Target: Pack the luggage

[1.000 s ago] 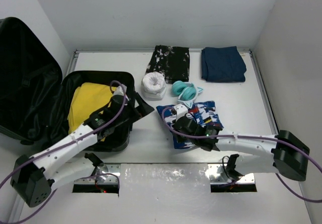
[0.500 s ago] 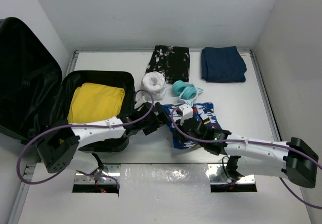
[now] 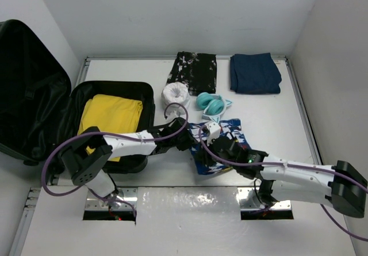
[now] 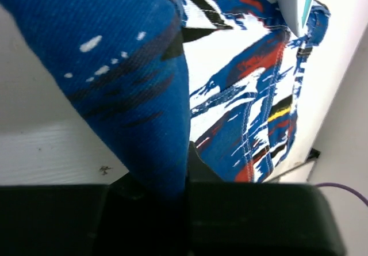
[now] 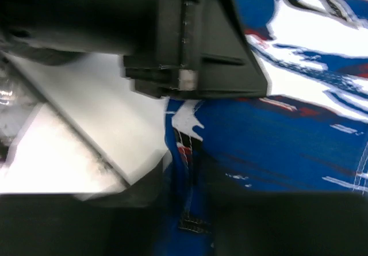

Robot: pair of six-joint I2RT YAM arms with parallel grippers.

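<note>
The luggage point(image 3: 34, 95) lies open at the left, lid raised, with a folded yellow garment point(image 3: 109, 115) in its base. A blue, white and red patterned garment point(image 3: 233, 130) lies on the table right of it. My left gripper point(image 3: 192, 142) reaches over to the garment's left edge and is shut on a raised blue fold point(image 4: 144, 66), which runs down between the jaws at the gripper point(image 4: 187, 169). My right gripper point(image 3: 214, 146) sits just beside it, and its jaws are opening around a fold of the same garment point(image 5: 299, 123) at the gripper point(image 5: 192, 187).
At the back lie a black-and-white patterned garment point(image 3: 194, 72) and a folded navy garment point(image 3: 255, 73). A white roll point(image 3: 175, 96) and teal headphones point(image 3: 210, 103) sit just behind the patterned garment. White walls close in the table at the back and right.
My left arm has swung from the luggage's right rim rightward to the patterned garment and shut on its edge. The right gripper has stayed in about the same place on the cloth.
</note>
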